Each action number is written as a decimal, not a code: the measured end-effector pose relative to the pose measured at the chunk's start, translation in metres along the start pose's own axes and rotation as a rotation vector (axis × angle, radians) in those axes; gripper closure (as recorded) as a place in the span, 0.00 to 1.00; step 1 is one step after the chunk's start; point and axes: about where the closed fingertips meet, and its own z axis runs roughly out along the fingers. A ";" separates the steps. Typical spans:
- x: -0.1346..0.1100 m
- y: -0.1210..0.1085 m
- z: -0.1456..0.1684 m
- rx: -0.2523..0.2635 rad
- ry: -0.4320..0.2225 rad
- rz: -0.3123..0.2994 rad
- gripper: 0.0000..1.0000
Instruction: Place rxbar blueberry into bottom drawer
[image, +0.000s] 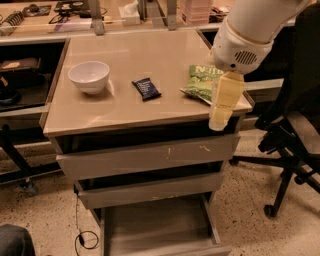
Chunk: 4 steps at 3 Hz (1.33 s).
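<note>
My gripper (220, 119) hangs at the right front corner of the cabinet (125, 112), just beside the green chip bag (199, 85) and well apart from the rxbar blueberry (146, 89). It lies flat on top, between that bag and the white bowl (89, 76). Below, the bottom drawer (155, 227) stands pulled out.

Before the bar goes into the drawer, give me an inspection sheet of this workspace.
Surface: beige cabinet top, holds three items.
Job's things: rxbar blueberry lies flat mid-top; bottom drawer pulled open.
Clutter: white bowl left of the bar; green chip bag right of it.
Grippers: pincer hangs over the top's front right corner.
Cables: dark cable looped on floor, left of the drawer.
Surroundings: office chair at right; bench behind.
</note>
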 end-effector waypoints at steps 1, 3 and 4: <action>-0.004 -0.002 0.002 0.002 -0.004 -0.006 0.00; -0.013 -0.042 0.009 0.064 -0.022 -0.066 0.00; -0.021 -0.073 0.014 0.084 -0.019 -0.120 0.00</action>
